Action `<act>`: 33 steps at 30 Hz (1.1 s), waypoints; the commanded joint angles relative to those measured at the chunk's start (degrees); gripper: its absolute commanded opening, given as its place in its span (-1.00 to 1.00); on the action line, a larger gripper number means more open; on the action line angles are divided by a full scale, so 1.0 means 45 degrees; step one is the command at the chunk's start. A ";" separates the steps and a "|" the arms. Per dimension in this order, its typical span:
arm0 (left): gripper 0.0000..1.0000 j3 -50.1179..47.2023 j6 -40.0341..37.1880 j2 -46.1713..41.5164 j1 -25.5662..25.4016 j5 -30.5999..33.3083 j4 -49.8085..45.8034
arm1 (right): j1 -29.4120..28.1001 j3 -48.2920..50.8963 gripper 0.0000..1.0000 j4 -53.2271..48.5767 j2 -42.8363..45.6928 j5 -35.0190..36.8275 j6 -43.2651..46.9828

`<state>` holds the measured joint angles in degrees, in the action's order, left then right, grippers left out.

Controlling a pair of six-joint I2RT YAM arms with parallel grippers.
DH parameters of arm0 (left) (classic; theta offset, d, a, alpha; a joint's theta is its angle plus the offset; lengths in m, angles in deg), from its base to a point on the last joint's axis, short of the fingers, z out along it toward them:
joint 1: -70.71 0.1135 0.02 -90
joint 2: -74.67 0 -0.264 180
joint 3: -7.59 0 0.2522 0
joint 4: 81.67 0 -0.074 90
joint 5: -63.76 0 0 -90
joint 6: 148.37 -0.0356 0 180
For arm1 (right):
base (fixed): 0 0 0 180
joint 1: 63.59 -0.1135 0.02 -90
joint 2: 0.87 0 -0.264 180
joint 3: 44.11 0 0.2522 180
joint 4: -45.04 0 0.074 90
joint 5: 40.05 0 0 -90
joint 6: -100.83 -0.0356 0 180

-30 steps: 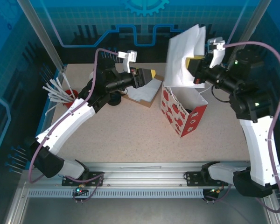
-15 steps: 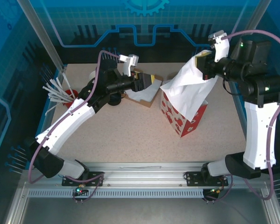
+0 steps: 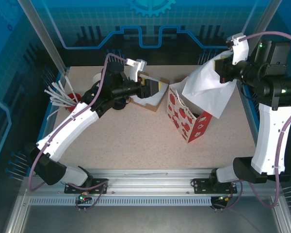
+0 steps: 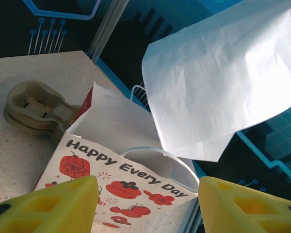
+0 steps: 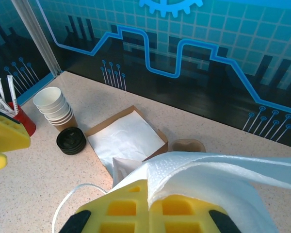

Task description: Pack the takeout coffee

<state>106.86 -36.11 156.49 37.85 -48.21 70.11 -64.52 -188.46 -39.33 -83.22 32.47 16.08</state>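
The right gripper [image 5: 148,208], clamped on a napkin [image 3: 206,92] hanging over the bag [image 3: 194,127], may drop it across the mouth and block the coffee, whose place I cannot tell, while the left gripper [image 4: 146,204], jaws apart, holds nothing.

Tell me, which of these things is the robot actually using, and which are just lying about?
In use: paper bag; white napkin, held by the right fingers.
Lying about: stack of lidless cups; loose black lids; brown box of white paper; red pot of straws.
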 commanded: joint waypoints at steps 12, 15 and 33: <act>0.17 0.0128 -0.0435 0.0176 -0.0117 -0.0165 -0.0432 | -0.0996 0.2332 -1.00 -0.0286 -0.0292 0.0258 0.0743; 0.17 0.0050 -0.0387 0.0175 -0.0133 -0.0174 -0.0400 | -0.1521 0.3051 -1.00 -0.0225 -0.0341 0.1447 0.0784; 0.20 -0.0419 -0.0532 0.0157 -0.0128 0.0001 -0.0600 | -0.3480 0.6233 -0.99 -0.0196 -0.0783 0.3449 0.0456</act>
<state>105.48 -36.78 157.23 37.52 -48.15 67.94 -79.47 -161.20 -39.92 -86.43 46.53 18.77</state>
